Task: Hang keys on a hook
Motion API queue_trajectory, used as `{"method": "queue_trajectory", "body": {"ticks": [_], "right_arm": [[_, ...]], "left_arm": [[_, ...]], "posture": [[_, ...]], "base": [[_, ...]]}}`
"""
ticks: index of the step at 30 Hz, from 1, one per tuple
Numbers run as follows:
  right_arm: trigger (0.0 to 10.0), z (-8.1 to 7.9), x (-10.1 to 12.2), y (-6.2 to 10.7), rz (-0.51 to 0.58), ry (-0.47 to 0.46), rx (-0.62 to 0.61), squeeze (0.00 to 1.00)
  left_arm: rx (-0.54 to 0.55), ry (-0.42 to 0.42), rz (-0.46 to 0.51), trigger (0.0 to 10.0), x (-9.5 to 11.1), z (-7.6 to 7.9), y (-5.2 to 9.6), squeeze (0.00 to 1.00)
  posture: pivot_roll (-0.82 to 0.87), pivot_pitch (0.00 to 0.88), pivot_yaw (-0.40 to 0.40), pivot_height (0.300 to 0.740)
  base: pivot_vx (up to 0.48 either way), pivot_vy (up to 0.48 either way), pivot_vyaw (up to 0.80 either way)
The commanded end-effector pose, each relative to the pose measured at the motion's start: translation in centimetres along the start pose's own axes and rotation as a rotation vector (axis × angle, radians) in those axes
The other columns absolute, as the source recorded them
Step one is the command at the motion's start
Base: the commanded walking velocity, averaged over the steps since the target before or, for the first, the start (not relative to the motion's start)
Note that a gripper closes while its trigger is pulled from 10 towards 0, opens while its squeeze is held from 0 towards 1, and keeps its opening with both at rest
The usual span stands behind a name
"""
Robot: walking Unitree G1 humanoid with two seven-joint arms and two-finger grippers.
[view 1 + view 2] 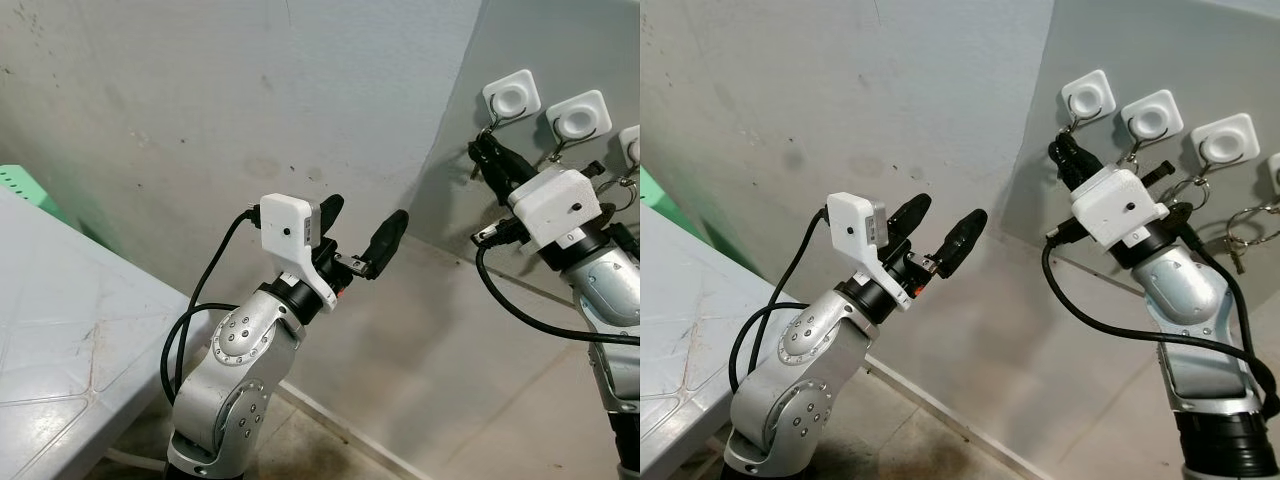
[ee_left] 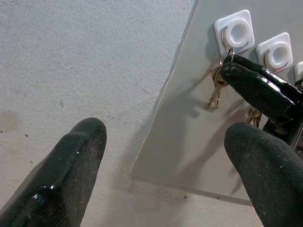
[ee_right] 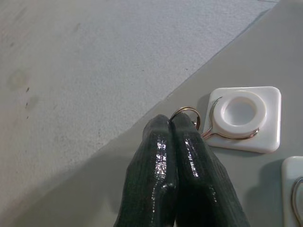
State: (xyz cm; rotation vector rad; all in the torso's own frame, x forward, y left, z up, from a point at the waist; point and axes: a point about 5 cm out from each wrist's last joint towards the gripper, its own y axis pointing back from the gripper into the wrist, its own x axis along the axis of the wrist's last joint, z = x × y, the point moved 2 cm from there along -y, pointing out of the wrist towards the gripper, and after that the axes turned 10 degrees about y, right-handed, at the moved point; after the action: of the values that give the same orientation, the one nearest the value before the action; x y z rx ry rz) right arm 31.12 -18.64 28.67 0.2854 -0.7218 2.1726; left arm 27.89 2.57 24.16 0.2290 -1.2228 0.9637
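Nearest to us, on our left, the edge of the pale table (image 1: 60,330) runs along the wall, and just past it our left tool (image 1: 362,232) is raised in free air with its two fingers spread wide and nothing between them; it takes no part in this step, and we judge it best kept where it is, well apart from the hooks

Further out, our right tool (image 3: 171,124) is up against the grey panel (image 2: 189,123), its fingers pressed together and pinching the key ring (image 3: 186,111) of the keys (image 2: 215,92), which dangle below the fingertips. The ring sits just beside the wire of the first hook (image 3: 241,118), the leftmost of a row of white square mounts; we cannot tell whether the ring has passed over the wire tip

To do this well, we think we should keep the pinch firm and guide the ring's opening onto the free end of the wire, then ease down so the ring settles in the bend before spreading the fingers. Farther along the row, the next hooks (image 1: 1225,140) already carry other rings (image 1: 1240,225), so we should stay clear of them
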Motion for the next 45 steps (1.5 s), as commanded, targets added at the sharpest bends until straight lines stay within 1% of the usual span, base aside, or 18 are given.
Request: {"method": "queue_trajectory", "body": {"ticks": [1,11,14,17,18,19,20,24,27,29,30,31,33,36,37,40,44,45], "right_arm": [[10.0,0.4,0.7,-0.2,0.034,0.045,0.028,0.00],[10.0,-1.7,0.3,0.6,0.008,0.072,0.130,0.00],[10.0,-2.2,0.0,1.0,-0.010,0.039,0.134,0.00],[10.0,-2.9,-0.5,1.4,-0.036,-0.093,0.085,0.00],[10.0,-2.9,-0.5,1.4,-0.040,-0.103,0.078,0.62],[10.0,-3.0,-0.6,1.4,-0.041,-0.123,0.063,0.94],[10.0,-3.0,-0.7,1.5,-0.046,-0.164,0.041,1.00],[10.0,-3.0,-1.0,1.7,-0.060,-0.284,-0.041,1.00],[10.0,-3.0,-1.6,1.9,-0.078,-0.472,-0.159,1.00],[10.0,-3.1,-1.7,2.0,-0.075,-0.571,-0.234,1.00],[10.0,-3.1,-1.7,2.0,-0.075,-0.571,-0.234,1.00],[10.0,-3.5,-1.7,2.0,-0.070,-0.652,-0.269,1.00],[10.0,-4.3,-1.4,1.9,-0.059,-0.641,-0.261,1.00],[10.0,-4.8,-1.4,1.9,-0.066,-0.681,-0.280,1.00],[10.0,-5.5,-1.4,2.0,-0.080,-0.707,-0.289,1.00],[10.0,-6.2,-1.5,2.2,-0.095,-0.735,-0.296,1.00],[10.0,-8.2,-1.8,3.2,-0.149,-0.777,-0.289,1.00],[10.0,-8.2,-1.8,3.2,-0.149,-0.777,-0.289,1.00]], "left_arm": [[-0.012,0.011,0.010,10.0,0.2,0.6,0.0,0.00],[-0.007,0.016,0.011,10.0,0.2,0.6,0.1,0.00],[-0.005,0.019,0.012,10.0,0.2,0.6,0.1,0.00],[-0.002,0.022,0.011,10.0,0.2,0.5,0.1,0.00],[-0.001,0.021,0.010,10.0,0.2,0.5,0.1,0.00],[0.000,0.019,0.007,10.0,0.1,0.4,0.0,0.00],[0.000,0.020,0.008,10.0,0.1,0.4,0.0,0.00],[0.007,0.015,0.009,10.0,0.1,0.3,0.0,0.00],[0.020,0.005,0.003,10.0,0.0,0.1,0.0,0.00],[0.035,0.001,0.003,10.0,-0.1,-0.2,0.0,0.00],[0.035,0.001,0.003,10.0,-0.1,-0.2,0.0,0.00],[0.043,-0.003,0.003,10.0,-0.1,-0.4,0.0,0.00],[0.051,-0.006,0.002,10.0,-0.2,-0.6,0.0,0.00],[0.063,-0.009,0.001,10.0,-0.2,-0.9,0.1,0.00],[0.088,-0.019,-0.002,10.0,-0.4,-1.5,0.2,0.00],[0.117,-0.027,-0.005,10.0,-0.7,-2.1,0.4,0.00],[0.230,-0.038,-0.013,10.0,-1.6,-4.3,1.3,0.00],[0.230,-0.038,-0.013,10.0,-1.6,-4.3,1.3,0.00]], "posture": [[0.00,0.109,-0.079,0.740],[0.01,0.114,-0.080,0.740],[0.01,0.114,-0.079,0.740],[0.01,0.114,-0.078,0.740],[0.01,0.114,-0.078,0.740],[0.01,0.115,-0.078,0.740],[0.01,0.116,-0.077,0.740],[0.01,0.115,-0.076,0.740],[0.01,0.112,-0.078,0.740],[0.01,0.112,-0.078,0.740],[0.01,0.112,-0.078,0.740],[0.01,0.111,-0.077,0.740],[0.02,0.113,-0.077,0.740],[0.02,0.113,-0.076,0.740],[0.02,0.113,-0.075,0.740],[0.02,0.109,-0.075,0.740],[0.03,0.092,-0.074,0.740],[0.03,0.092,-0.074,0.740]], "base": [[0.000,0.000,0.00],[0.000,0.000,0.00],[0.000,0.000,0.00],[0.000,0.000,0.00],[0.000,0.000,0.00],[0.000,0.000,0.00],[0.000,0.000,0.00],[0.000,0.000,0.00],[0.000,0.000,0.00],[0.000,0.000,0.00],[0.000,0.000,0.00],[0.000,0.000,0.00],[0.000,0.000,0.00],[0.000,0.000,0.00],[0.000,0.000,0.00],[0.000,0.000,0.00],[0.000,0.000,0.00],[0.000,0.000,0.00]]}}
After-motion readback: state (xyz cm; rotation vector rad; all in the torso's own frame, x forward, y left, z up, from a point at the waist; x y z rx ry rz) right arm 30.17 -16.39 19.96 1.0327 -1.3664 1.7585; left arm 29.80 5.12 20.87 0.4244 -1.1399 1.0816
